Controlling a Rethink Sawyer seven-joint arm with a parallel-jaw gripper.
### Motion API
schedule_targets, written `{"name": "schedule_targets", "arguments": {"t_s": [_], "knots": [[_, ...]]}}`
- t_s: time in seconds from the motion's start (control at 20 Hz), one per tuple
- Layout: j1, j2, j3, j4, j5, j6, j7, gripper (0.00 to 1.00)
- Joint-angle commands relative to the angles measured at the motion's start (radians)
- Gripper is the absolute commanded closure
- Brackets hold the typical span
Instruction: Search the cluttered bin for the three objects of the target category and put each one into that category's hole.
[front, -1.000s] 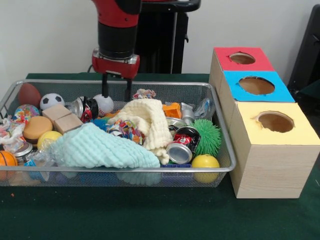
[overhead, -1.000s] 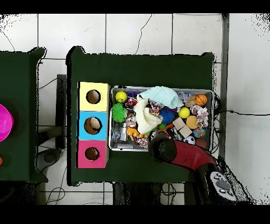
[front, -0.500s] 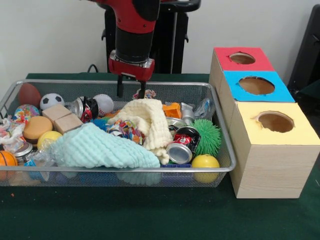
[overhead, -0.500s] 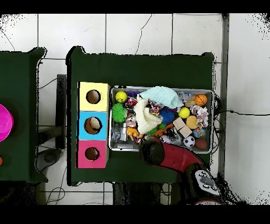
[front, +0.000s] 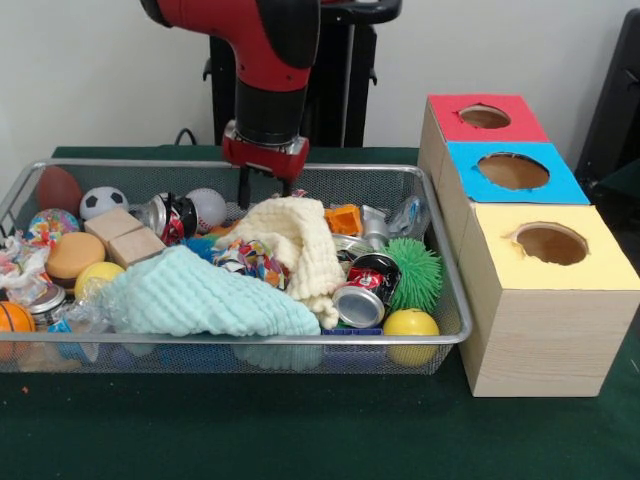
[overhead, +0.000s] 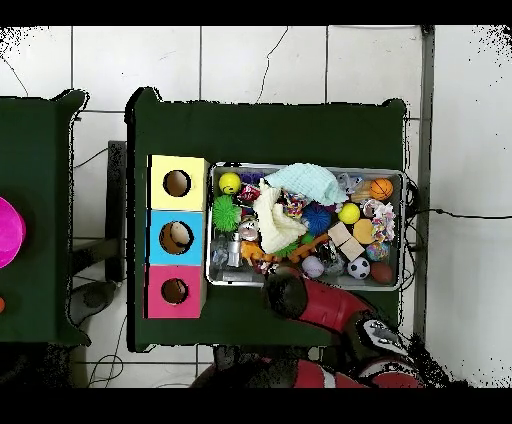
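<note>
A wire bin (front: 455, 300) holds mixed clutter. My gripper (front: 266, 190) hangs at the bin's back wall, just behind the cream cloth (front: 296, 243). Its fingers (front: 243, 188) stand apart and hold nothing, so it is open. A white baseball (front: 208, 208) lies to its left and an orange piece (front: 344, 218) to its right. A crushed red can (front: 364, 290) lies near the front right. In the overhead view the red arm (overhead: 292, 296) covers the gripper at the bin's (overhead: 404, 228) lower edge.
A wooden box stands right of the bin, with a red hole (front: 484, 116), a blue hole (front: 513, 170) and a yellow hole (front: 551, 243). A mint cloth (front: 200, 295), wooden blocks (front: 125, 235), a soccer ball (front: 103, 201), a green spiky ball (front: 416, 272) and a yellow ball (front: 411, 324) fill the bin.
My gripper has moved to the right along the bin's back wall and come lower, from beside the baseball to behind the cream cloth. It stays open.
</note>
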Motion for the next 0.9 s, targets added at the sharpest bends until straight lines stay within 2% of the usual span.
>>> {"name": "schedule_targets", "arguments": {"t_s": [0.05,0.15,0.3,0.4,0.6,0.9], "knots": [[-0.015,0.161,0.056,-0.03,0.053,-0.131,0.235,0.0],[-0.005,0.17,0.052,-0.036,0.061,-0.15,0.232,0.0],[-0.065,0.224,0.075,-0.085,0.016,-0.19,0.17,0.0],[-0.114,0.233,0.092,-0.119,-0.026,-0.164,0.108,0.0],[-0.175,0.192,0.101,-0.143,-0.097,-0.087,0.027,0.0],[-0.237,0.121,0.124,-0.157,-0.183,-0.011,-0.029,0.0]]}}
